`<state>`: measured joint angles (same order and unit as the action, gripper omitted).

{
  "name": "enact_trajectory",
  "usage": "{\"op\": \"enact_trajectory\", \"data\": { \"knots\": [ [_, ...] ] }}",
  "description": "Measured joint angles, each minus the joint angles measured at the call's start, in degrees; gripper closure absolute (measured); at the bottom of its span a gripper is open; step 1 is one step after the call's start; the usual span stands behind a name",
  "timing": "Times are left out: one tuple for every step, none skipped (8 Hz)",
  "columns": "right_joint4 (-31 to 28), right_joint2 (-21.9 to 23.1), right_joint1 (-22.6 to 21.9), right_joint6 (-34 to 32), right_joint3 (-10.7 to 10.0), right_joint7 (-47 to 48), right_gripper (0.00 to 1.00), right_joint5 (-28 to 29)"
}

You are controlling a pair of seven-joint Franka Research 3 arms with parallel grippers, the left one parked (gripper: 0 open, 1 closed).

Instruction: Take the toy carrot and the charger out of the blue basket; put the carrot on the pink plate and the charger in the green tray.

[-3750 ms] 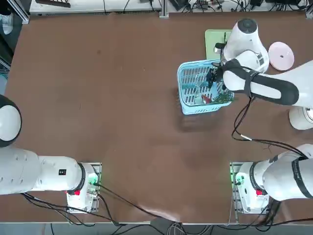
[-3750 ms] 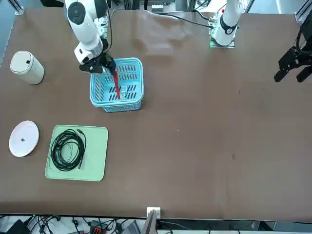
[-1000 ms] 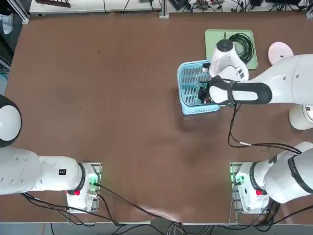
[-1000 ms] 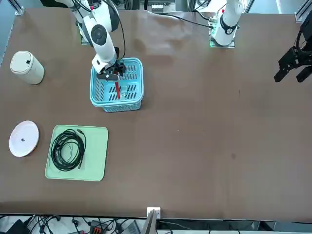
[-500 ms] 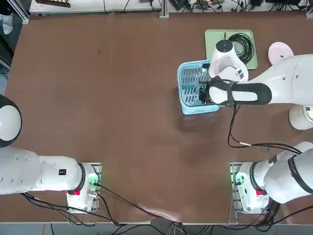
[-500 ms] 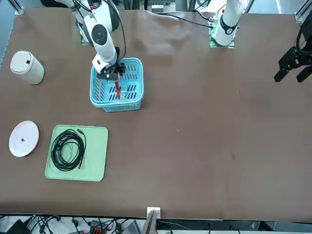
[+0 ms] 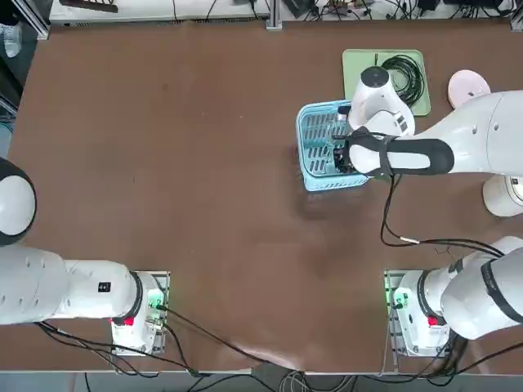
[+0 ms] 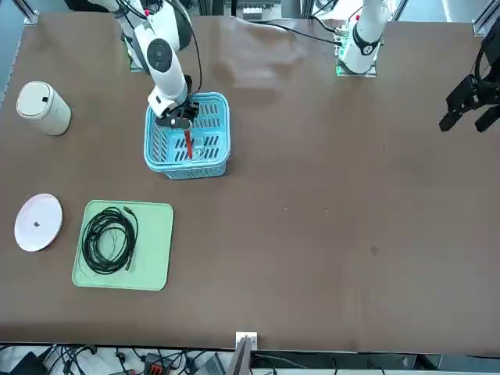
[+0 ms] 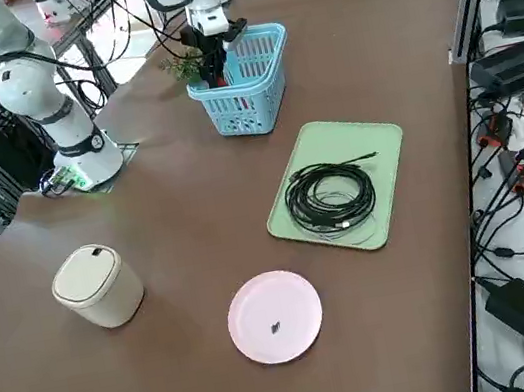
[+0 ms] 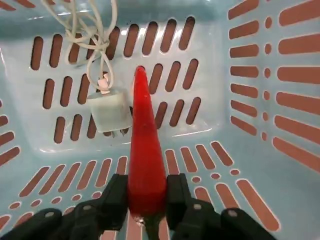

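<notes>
Down inside the blue basket (image 10: 260,100), the right claw (image 10: 145,197) grips the thick end of the toy carrot (image 10: 145,160) between both fingers, the carrot's tip lying just beside the charger (image 10: 109,112), whose pale cord trails across the basket's slatted floor.

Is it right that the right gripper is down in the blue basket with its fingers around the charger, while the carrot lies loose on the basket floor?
Not quite. The right wrist view shows the right gripper down in the blue basket with its fingers around the toy carrot; it is the charger that lies loose on the basket floor.
</notes>
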<state>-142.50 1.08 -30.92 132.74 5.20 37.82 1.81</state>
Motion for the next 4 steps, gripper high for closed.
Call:
{"op": "enact_trajectory", "data": {
  "knots": [
    [0.03, 0.00, -0.01, 0.00, 0.00, 0.00, 0.59, 0.00],
    [0.17, 0.01, -0.01, 0.01, 0.00, 0.00, 0.59, 0.00],
    [0.69, 0.07, -0.01, -0.04, -0.01, 0.00, 0.59, 0.00],
    [2.12, 0.23, -0.01, -1.42, -0.05, 0.02, 0.59, 0.00]
  ]
}}
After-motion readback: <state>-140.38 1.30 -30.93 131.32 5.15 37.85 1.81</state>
